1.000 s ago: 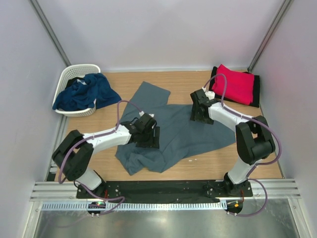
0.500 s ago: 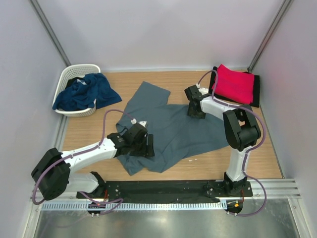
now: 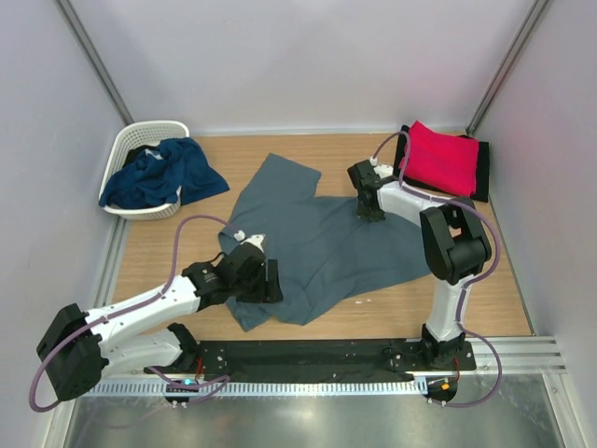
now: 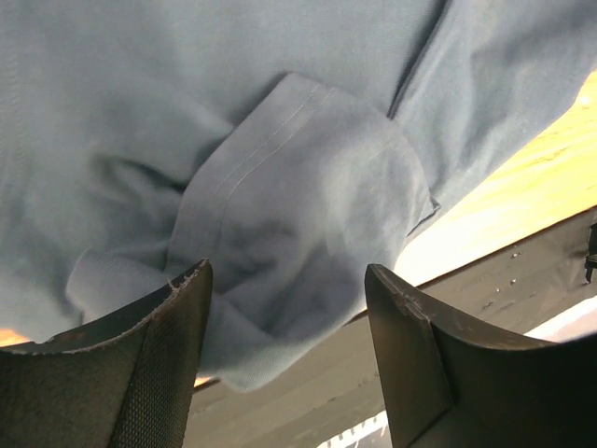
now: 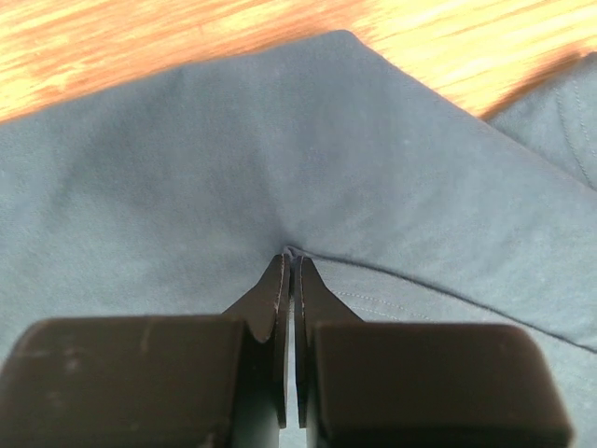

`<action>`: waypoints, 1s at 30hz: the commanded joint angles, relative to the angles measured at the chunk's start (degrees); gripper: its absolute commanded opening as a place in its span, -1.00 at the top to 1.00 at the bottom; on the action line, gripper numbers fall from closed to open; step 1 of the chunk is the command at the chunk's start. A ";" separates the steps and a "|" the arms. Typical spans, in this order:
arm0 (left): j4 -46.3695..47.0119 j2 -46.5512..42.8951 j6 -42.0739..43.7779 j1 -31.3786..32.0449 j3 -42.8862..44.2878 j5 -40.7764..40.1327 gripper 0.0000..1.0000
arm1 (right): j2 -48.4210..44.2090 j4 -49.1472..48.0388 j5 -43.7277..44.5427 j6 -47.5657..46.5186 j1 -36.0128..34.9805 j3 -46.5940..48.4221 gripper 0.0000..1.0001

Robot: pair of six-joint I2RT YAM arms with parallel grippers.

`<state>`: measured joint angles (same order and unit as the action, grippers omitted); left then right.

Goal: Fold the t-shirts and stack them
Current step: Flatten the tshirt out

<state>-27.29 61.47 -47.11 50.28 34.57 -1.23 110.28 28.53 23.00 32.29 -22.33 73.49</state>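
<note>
At the middle of the desk (image 3: pixel 401 308) lies the grey-blue t-shirt (image 3: pixel 317 243), spread out but rumpled. One sleeve reaches toward the far side and the near-left corner is bunched. The right tool (image 3: pixel 367 210) sits at the shirt's far-right edge, its jaws pressed together on a small ridge of the cloth (in the right wrist view the fold is nipped between the two fingertips (image 5: pixel 273 289)). The left tool (image 3: pixel 269 280) hangs low over the near-left part of the same shirt with its jaws wide apart and nothing between them. In the left wrist view its fingers (image 4: pixel 177 317) stand either side of a turned-over flap with a stitched hem, though whether they touch the cloth I cannot tell.

In the far-right corner a red t-shirt (image 3: pixel 440 159) lies folded on top of a black t-shirt (image 3: pixel 483 177). In the far-left corner a navy blue t-shirt (image 3: pixel 163 173) is heaped in a white basket (image 3: pixel 131 140), spilling over its rim toward the desk.
</note>
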 commanded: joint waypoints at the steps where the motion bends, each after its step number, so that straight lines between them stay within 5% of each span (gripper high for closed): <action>1: -3.20 -2.32 -0.26 0.34 -0.55 -2.80 -0.30 | -5.33 1.16 1.60 0.75 -0.17 -0.45 0.98; 7: -2.25 -2.85 0.61 0.43 -1.78 -0.35 0.03 | -18.22 5.47 5.21 1.28 -0.17 -8.69 0.98; 12: -1.10 0.48 3.78 0.69 -1.87 0.88 -0.01 | -29.67 7.93 4.50 5.58 -0.17 -18.63 0.98; 15: 0.65 2.16 4.83 1.83 -1.70 5.88 0.45 | -36.17 12.32 6.00 9.09 -0.09 -23.56 0.98; 21: 2.60 2.86 6.42 8.86 -1.87 9.15 0.99 | -46.90 17.78 2.84 17.27 0.44 -29.28 0.98; 30: 1.63 -4.95 2.55 21.60 -0.04 7.83 0.96 | -57.89 50.89 5.66 24.04 0.44 -16.98 0.98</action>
<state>-26.72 59.31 -43.38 68.62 32.51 5.74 54.87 65.28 26.79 51.62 -22.00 52.38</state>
